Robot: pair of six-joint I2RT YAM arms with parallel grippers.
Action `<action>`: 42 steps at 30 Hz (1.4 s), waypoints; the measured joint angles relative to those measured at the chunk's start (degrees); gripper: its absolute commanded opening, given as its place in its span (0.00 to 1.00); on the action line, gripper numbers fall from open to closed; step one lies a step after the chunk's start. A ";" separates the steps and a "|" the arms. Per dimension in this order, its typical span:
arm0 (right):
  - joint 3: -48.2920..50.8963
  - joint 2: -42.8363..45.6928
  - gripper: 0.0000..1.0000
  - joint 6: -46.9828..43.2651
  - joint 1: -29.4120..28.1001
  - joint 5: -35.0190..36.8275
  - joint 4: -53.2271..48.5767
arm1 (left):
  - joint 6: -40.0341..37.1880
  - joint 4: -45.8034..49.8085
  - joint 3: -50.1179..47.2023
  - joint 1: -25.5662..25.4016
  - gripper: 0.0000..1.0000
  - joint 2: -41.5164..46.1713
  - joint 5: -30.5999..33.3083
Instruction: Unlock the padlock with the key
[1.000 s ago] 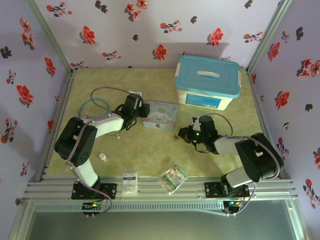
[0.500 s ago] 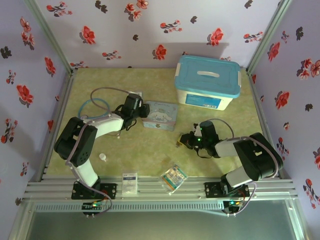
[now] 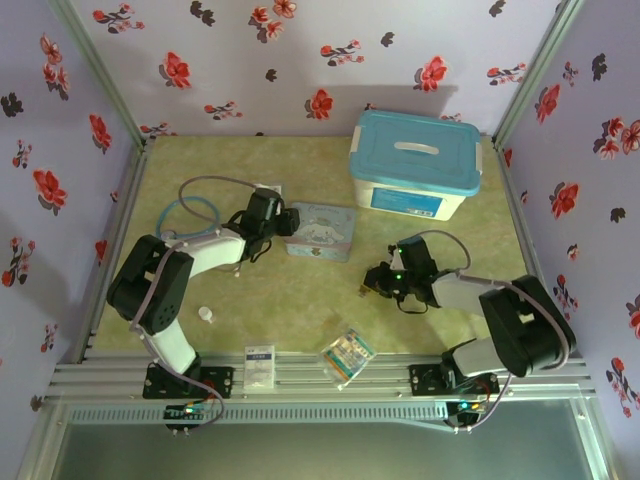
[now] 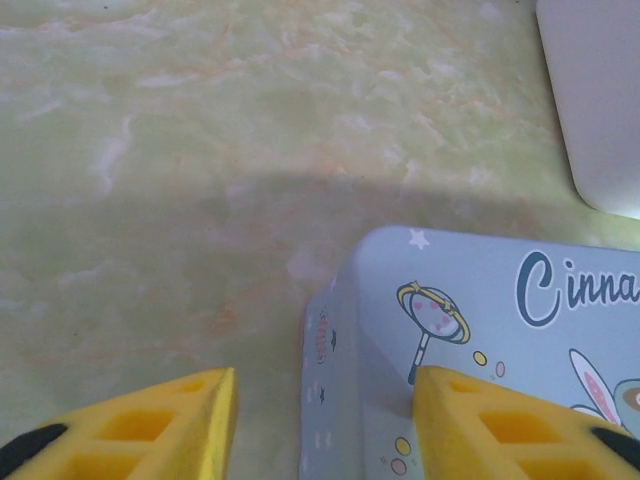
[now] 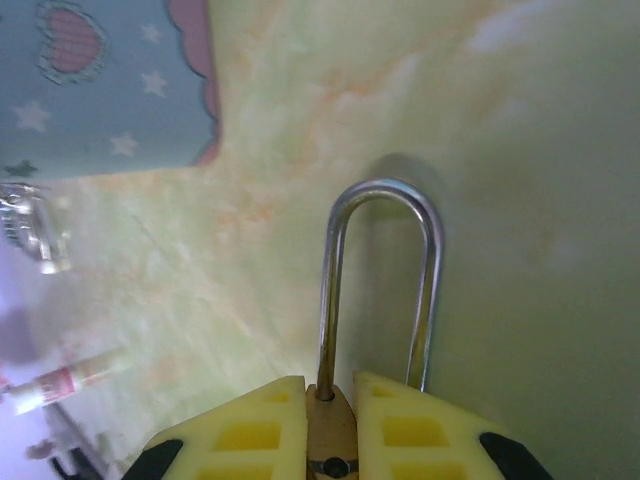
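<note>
The padlock, a narrow brass body with a bright steel shackle, is pinched between the fingers of the right gripper low over the surface, right of and nearer than the pastel tin. Held only by its slim sides, it could twist or slip out if that pinch slackens. The fingers of the left gripper stand apart, straddling the tin's edge.
</note>
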State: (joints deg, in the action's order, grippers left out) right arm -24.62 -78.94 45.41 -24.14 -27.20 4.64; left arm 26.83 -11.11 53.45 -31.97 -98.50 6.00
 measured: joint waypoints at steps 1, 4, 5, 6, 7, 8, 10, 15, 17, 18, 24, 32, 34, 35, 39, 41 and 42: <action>-0.92 1.22 0.27 -1.42 0.04 1.57 -4.02 | 0.02 0.04 -0.02 0.02 0.54 0.02 0.02; -4.37 2.91 0.27 -5.25 0.15 5.01 -13.03 | 0.04 0.52 -0.26 0.11 0.55 0.50 -0.02; -5.70 2.82 0.27 -6.51 0.15 6.01 -15.45 | 0.04 0.94 -0.39 0.11 0.56 0.87 -0.04; -6.97 2.56 0.27 -7.61 0.15 6.82 -17.57 | 0.11 1.40 -0.50 0.11 0.58 1.22 -0.07; -8.00 2.25 0.27 -8.55 0.15 7.56 -19.23 | 0.22 2.14 -0.79 0.11 0.60 1.81 -0.09; -8.90 1.90 0.27 -9.38 0.15 8.20 -20.72 | 0.24 3.02 -1.07 0.11 0.62 2.51 -0.20; -9.90 1.68 0.30 -10.47 0.15 9.46 -22.88 | 0.44 4.68 -1.31 0.11 0.64 3.98 -0.26; -11.72 2.05 0.45 -12.17 0.15 12.94 -26.71 | 0.39 7.89 -1.44 0.17 0.70 10.88 -0.63; -13.22 3.45 0.70 -12.98 0.15 15.80 -28.50 | -0.13 9.57 -1.44 0.46 0.79 14.73 -0.68; -14.10 4.42 0.95 -13.68 0.15 17.53 -29.35 | -0.39 10.34 -1.44 0.76 0.81 16.44 -0.63; -19.41 15.54 0.99 -20.55 1.31 36.61 -30.14 | -4.50 11.54 -6.71 7.50 1.00 30.18 2.99; -6.67 22.88 0.99 -32.94 13.14 49.94 -11.91 | -14.03 7.50 -22.51 17.07 1.00 33.62 13.25; -1.01 24.26 0.99 -35.56 15.32 50.93 -6.45 | -17.05 6.27 -23.32 17.75 1.00 32.94 15.58; 0.83 24.63 0.99 -36.30 16.13 50.93 -4.37 | -18.25 4.98 -23.47 17.94 1.00 32.59 16.44; 7.15 23.67 0.99 -38.38 18.99 50.73 8.79 | -22.56 -4.59 -25.68 19.96 1.00 29.97 17.81; 9.03 20.41 0.99 -38.38 19.96 49.40 16.37 | -24.17 -11.32 -27.85 21.68 0.99 26.49 17.55; 9.55 17.84 0.99 -38.38 20.28 48.26 20.33 | -24.59 -13.62 -28.55 22.60 0.99 24.37 17.03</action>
State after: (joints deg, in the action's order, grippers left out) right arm -15.07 -61.10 7.03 -3.86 21.06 24.97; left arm 2.24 -24.73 24.91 -9.37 -74.13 23.03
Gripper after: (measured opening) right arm 0.992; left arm 0.996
